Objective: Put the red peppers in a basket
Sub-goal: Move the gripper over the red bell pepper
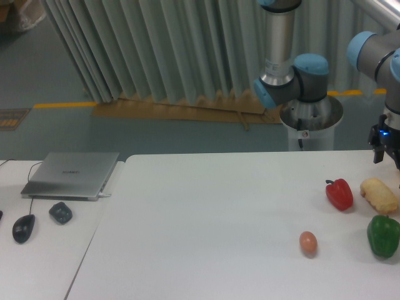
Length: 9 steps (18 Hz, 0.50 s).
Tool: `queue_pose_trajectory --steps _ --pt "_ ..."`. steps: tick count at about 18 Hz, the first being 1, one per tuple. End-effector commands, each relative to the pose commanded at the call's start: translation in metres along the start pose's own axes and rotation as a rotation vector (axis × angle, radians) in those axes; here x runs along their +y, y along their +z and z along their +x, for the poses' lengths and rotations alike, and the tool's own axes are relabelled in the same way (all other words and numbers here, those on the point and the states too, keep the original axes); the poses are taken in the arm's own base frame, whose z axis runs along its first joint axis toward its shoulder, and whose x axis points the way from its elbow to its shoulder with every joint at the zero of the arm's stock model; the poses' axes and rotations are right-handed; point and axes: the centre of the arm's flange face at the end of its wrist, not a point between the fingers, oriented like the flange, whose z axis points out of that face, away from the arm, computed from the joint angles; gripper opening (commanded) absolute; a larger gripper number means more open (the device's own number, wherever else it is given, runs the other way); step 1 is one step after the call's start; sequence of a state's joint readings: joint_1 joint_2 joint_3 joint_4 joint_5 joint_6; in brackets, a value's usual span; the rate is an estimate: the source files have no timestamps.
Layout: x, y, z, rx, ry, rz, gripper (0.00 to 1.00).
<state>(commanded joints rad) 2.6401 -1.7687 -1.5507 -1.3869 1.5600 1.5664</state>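
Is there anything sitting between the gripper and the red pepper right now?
Nothing visible does. The gripper is at the right edge of the view, only partly in frame, above and right of the red pepper. The yellowish bread-like item lies just right of the pepper, beside the path rather than across it. No basket is in view.

The black gripper (389, 145) on the grey-and-blue arm is chopped off by the right edge, so can't tell how its jaws stand. The glossy green bell pepper (383, 235) gets clipped there too.
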Motion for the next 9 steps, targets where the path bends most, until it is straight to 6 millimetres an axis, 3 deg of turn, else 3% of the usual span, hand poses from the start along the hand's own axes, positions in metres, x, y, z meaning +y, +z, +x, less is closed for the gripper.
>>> queue_pose_trajectory --steps 9 --pt "0.0 0.0002 0.0035 0.002 -0.008 0.0 1.0"
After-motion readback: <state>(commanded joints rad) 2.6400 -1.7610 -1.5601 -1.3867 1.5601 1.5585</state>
